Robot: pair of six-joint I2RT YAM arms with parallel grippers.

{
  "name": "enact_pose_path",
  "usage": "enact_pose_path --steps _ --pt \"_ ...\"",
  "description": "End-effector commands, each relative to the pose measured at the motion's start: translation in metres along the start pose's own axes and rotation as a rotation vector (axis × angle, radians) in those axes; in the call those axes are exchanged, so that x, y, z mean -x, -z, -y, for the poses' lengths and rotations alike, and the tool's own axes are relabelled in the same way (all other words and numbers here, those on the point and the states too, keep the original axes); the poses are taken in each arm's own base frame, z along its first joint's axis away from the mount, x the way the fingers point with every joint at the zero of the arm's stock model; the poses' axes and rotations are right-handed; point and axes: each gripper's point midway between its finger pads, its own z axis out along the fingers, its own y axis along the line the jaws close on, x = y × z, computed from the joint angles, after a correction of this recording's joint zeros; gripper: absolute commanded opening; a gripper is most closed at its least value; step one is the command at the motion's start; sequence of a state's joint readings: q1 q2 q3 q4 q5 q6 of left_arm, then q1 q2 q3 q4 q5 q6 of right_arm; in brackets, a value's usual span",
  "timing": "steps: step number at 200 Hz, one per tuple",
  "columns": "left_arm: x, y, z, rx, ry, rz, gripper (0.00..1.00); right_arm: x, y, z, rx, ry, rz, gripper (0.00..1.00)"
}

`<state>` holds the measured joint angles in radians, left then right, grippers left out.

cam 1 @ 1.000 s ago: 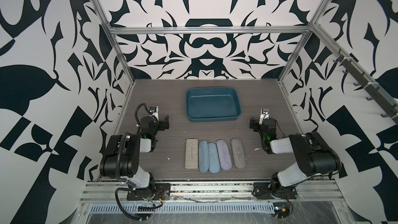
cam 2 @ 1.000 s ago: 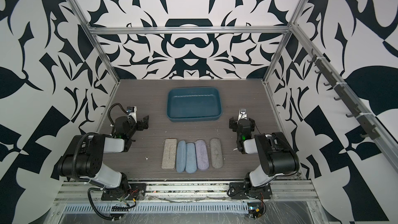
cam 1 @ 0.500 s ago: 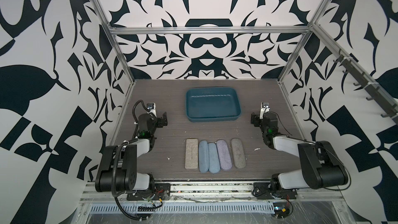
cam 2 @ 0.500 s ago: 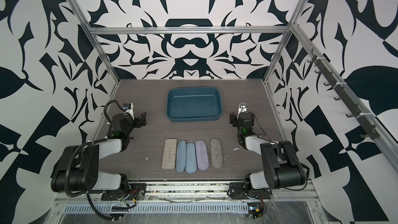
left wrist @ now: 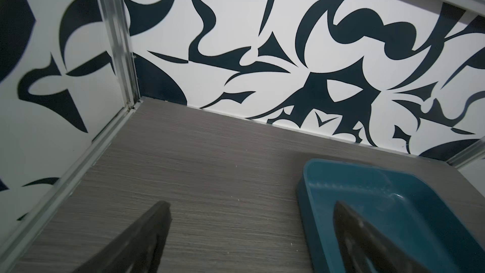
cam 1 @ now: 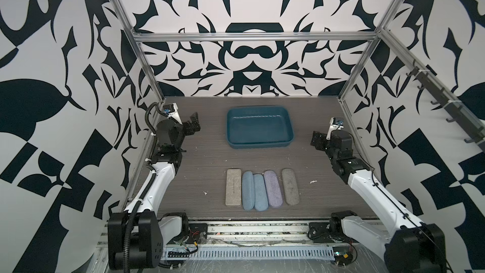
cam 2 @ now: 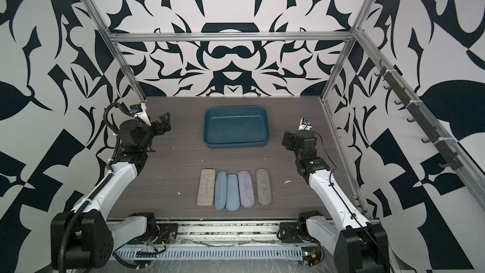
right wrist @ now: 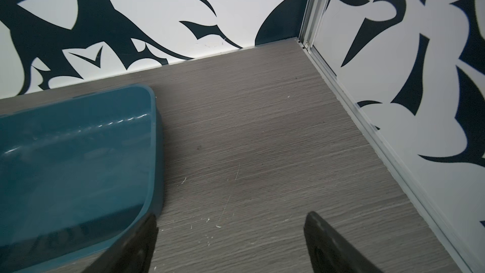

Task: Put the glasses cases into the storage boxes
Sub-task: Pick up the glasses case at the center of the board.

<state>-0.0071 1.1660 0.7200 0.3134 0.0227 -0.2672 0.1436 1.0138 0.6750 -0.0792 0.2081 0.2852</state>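
Lying between my left gripper (cam 1: 193, 124) and right gripper (cam 1: 316, 140), one dark teal tray (cam 1: 258, 145) faces five glasses cases rowed on the table (cam 1: 204, 158) behind both grippers, toward my bases: one beige case (cam 1: 233, 187), two light blue, first blue case (cam 1: 248, 190) touching second blue case (cam 1: 259, 193), one lilac case (cam 1: 273, 189), one grey-brown case (cam 1: 290, 186). Both grippers gape wide, gripping nothing. Wrist views crop the tray, my fingers (left wrist: 367, 245) hiding part.

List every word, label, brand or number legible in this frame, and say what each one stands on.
No text can be read anywhere.
beige case: faint marks along its top in both top views, too small to read.
left wrist camera and right wrist camera: small blue patches, too blurred to read.
teal tray: no markings visible.
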Motion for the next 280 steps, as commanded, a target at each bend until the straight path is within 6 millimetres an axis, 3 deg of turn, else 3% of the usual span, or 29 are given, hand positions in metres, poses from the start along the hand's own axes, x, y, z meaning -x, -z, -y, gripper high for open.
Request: enact_pose_path --steps 1,39,84,126,132,153,195,280 --pt "-0.021 -0.003 0.007 -0.043 0.087 -0.089 0.99 -0.015 0.023 -0.015 0.074 -0.067 -0.139 0.91" --pt "-0.023 -0.008 0.01 -0.064 0.114 -0.1 0.99 -0.054 0.048 -0.042 0.187 -0.099 -0.328 0.91" --pt "-0.033 -0.016 0.006 -0.049 0.128 -0.123 0.99 -0.12 0.078 -0.076 0.279 0.011 -0.555 0.92" --pt "-0.034 -0.02 0.008 -0.064 0.152 -0.116 1.0 -0.163 0.09 -0.068 0.222 0.093 -0.661 0.93" --pt "-0.045 -0.026 0.004 -0.052 0.157 -0.146 0.99 -0.168 0.091 -0.067 0.218 0.09 -0.679 0.93" --pt "-0.048 -0.03 0.005 -0.057 0.157 -0.158 1.0 -0.186 0.093 -0.062 0.19 0.105 -0.721 0.93" --pt "-0.05 -0.034 0.005 -0.058 0.158 -0.159 0.99 -0.215 0.092 -0.065 0.177 0.127 -0.771 0.93" --pt "-0.056 -0.034 0.005 -0.061 0.152 -0.167 0.99 -0.234 0.085 -0.081 0.151 0.224 -0.768 0.93"
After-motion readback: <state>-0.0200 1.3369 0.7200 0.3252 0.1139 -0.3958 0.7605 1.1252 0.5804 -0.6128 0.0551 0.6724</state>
